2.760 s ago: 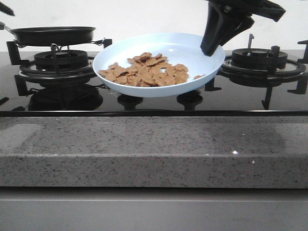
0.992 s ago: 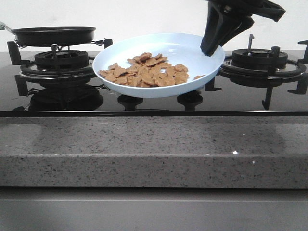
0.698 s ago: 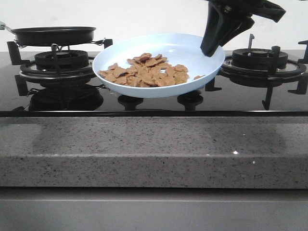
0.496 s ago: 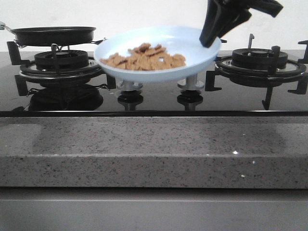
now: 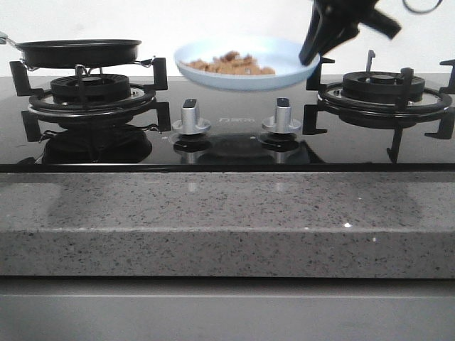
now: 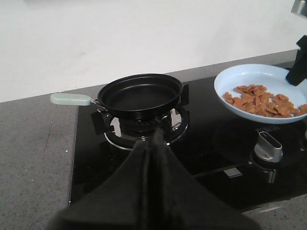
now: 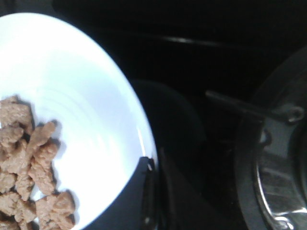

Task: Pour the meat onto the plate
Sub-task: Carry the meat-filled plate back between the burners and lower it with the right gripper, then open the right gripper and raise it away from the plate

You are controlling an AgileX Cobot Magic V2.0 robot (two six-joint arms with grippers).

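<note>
Right gripper (image 5: 311,58): clamped on the rim of the plate (image 5: 245,71), fingers pinching the edge, holding it up in the air above the hob.
Plate: hanging off the right gripper, clear of the glass, roughly level, above the two silver knobs (image 5: 192,117).
Meat (image 5: 231,64): piled inside the plate, on the side away from the right gripper's grip; orange-brown bits, all within the rim.
Left gripper (image 6: 151,143): fingers pressed together, nothing between them, hovering just in front of the frying pan (image 6: 139,95).
Frying pan: black, sitting on the burner straight ahead of the left gripper, pale green handle (image 6: 71,98) sticking out sideways.
Right burner (image 5: 384,89): bare grate, just beside the right gripper.
</note>
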